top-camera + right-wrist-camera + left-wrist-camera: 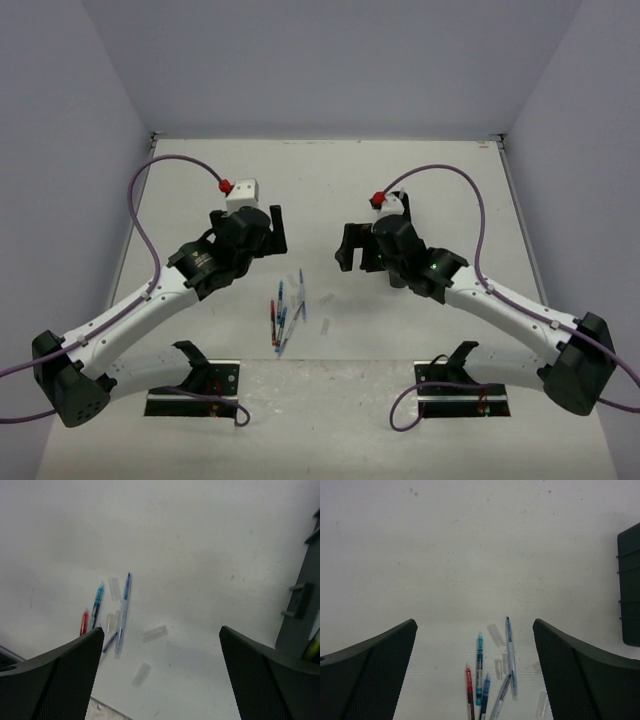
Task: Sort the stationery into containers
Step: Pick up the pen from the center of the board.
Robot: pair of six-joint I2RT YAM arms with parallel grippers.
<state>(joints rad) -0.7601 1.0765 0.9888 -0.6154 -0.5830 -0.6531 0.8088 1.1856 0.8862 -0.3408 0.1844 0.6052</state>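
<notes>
Pens (281, 305) lie bunched on the table (400, 180), long axes near-to-far, centred before the wide-open, empty left gripper (474, 625) but off to the side of the equally wide, empty right gripper (161, 630).

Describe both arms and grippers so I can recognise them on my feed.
The left arm and right arm have white links, black joints and bases. A purple cable loops to a red connector on each. The left gripper and right gripper are black, with mesh-textured fingers.

Pale lavender walls (320, 60) on three sides; white tabletop (330, 400), faintly scuffed; soft even light.
</notes>
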